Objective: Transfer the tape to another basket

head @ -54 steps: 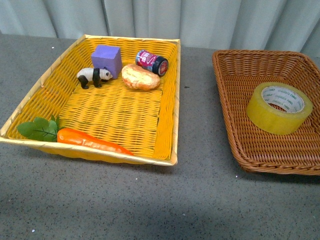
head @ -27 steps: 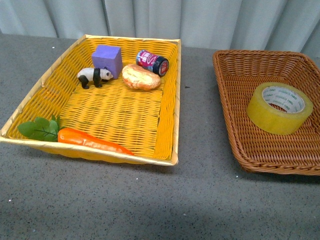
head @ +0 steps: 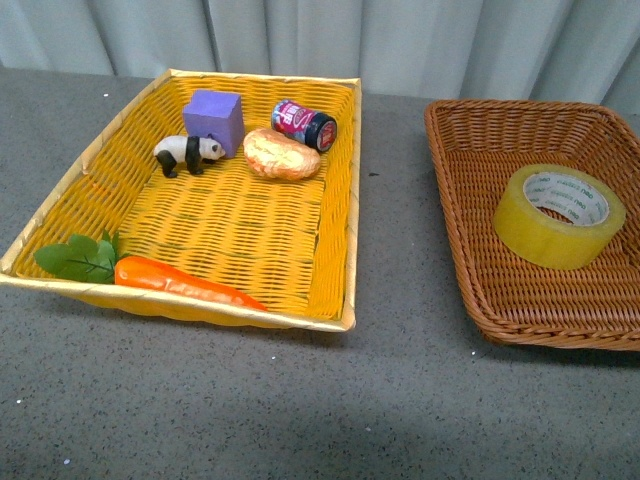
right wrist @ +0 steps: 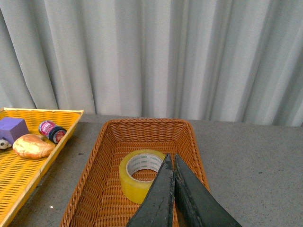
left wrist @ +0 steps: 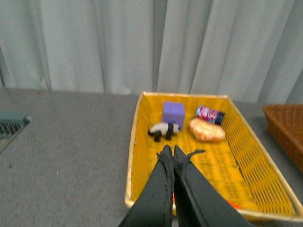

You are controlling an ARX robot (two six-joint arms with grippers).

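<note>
While neither arm shows in the front view, the tape (head: 559, 216), a wide yellowish roll with a white printed core, lies flat inside the brown wicker basket (head: 470, 250) on the right of a grey table (head: 300, 400). To its left, a yellow woven tray (head: 340, 250) holds a purple cube (head: 214, 120), a toy panda (head: 188, 153), a bread roll (head: 281, 155), a small can (head: 304, 124) and a carrot (head: 175, 281). In the wrist views, the left gripper (left wrist: 173, 152) hangs above the yellow tray and the right gripper (right wrist: 171, 159) above the tape, each with its fingers pressed together, holding nothing.
</note>
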